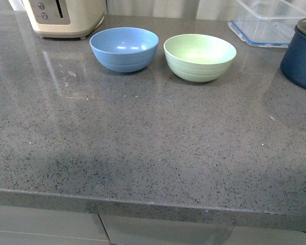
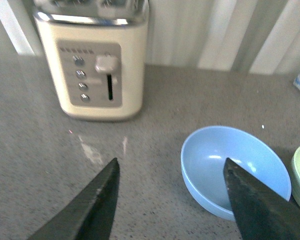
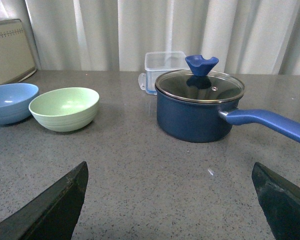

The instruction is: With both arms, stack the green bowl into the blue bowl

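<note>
Green bowl [image 1: 200, 56] sits just right of blue bowl [image 1: 124, 48], not touching. R gripper [image 3: 169, 170] nearer it, L gripper [image 2: 171, 165] nearer blue; both spread wide, empty.

A round, light blue matte bowl [image 1: 124, 48] and a round, pale green matte bowl [image 1: 199, 57] sit side by side, close but not touching, on a grey speckled stone worktop [image 1: 143, 153]. Both are upright. A cream toaster [image 1: 66, 18], a clear plastic box [image 1: 268, 23] and a dark blue pot [image 1: 301, 56] stand at the edges.

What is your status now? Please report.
Left gripper open, empty; right gripper open, empty. Green bowl upright beside blue bowl, not stacked. Nothing between them; navy pot further right.
</note>
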Tool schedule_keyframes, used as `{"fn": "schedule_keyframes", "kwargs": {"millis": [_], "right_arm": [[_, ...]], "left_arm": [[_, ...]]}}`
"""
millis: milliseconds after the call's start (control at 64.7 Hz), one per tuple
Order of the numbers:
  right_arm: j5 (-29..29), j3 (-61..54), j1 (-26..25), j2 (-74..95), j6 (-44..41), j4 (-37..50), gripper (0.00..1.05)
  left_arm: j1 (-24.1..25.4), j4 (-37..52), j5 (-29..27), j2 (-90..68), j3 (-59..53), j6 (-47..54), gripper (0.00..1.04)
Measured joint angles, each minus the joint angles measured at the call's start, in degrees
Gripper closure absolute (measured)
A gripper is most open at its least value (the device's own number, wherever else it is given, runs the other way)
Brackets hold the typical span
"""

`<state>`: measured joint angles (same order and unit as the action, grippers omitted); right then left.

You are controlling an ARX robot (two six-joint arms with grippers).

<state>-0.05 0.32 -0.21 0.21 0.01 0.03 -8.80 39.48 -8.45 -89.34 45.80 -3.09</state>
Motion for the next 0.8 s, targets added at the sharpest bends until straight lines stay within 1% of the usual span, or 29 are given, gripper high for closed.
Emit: {"fn": "schedule_keyframes", "kwargs": {"millis": [15,46,93,139,201,232,247,494,541,572,633,803], "right_arm": [[0.0,0.0,0.0,0.0,0.0,0.0,0.10],[0.0,0.0,0.0,0.0,0.0,0.0,0.10],[0.0,0.0,0.0,0.0,0.0,0.0,0.10],[0.0,0.0,0.0,0.0,0.0,0.0,0.10],[0.0,0.0,0.0,0.0,0.0,0.0,0.10],[0.0,0.0,0.0,0.0,0.0,0.0,0.10],[0.0,0.0,0.0,0.0,0.0,0.0,0.10],[0.0,0.0,0.0,0.0,0.0,0.0,0.10],[0.0,0.0,0.0,0.0,0.0,0.0,0.10],[0.0,0.0,0.0,0.0,0.0,0.0,0.10],[0.0,0.0,0.0,0.0,0.0,0.0,0.10],[0.0,0.0,0.0,0.0,0.0,0.0,0.10]], "left_arm": [[0.2,1.4,0.2,0.5,-1.1,0.1,0.47],[0.7,5.4,0.7,2.7,-4.8,0.9,0.54],[1.2,7.8,1.1,4.8,-7.9,1.4,0.62],[2.0,9.5,1.5,7.5,-11.9,1.8,0.72],[2.9,11.1,2.6,10.8,-18.0,2.2,0.90],[3.1,11.4,2.9,11.8,-19.6,2.2,0.96],[3.3,11.6,3.2,12.8,-21.1,2.4,1.01],[5.1,12.3,4.7,21.7,-30.6,2.6,1.01],[6.8,12.2,7.6,23.5,-32.2,2.6,1.01],[7.5,12.0,8.1,24.6,-33.0,2.6,1.01],[8.5,11.1,8.2,27.5,-35.0,2.6,1.01],[8.7,8.4,8.3,33.4,-38.4,2.7,1.01]]}}
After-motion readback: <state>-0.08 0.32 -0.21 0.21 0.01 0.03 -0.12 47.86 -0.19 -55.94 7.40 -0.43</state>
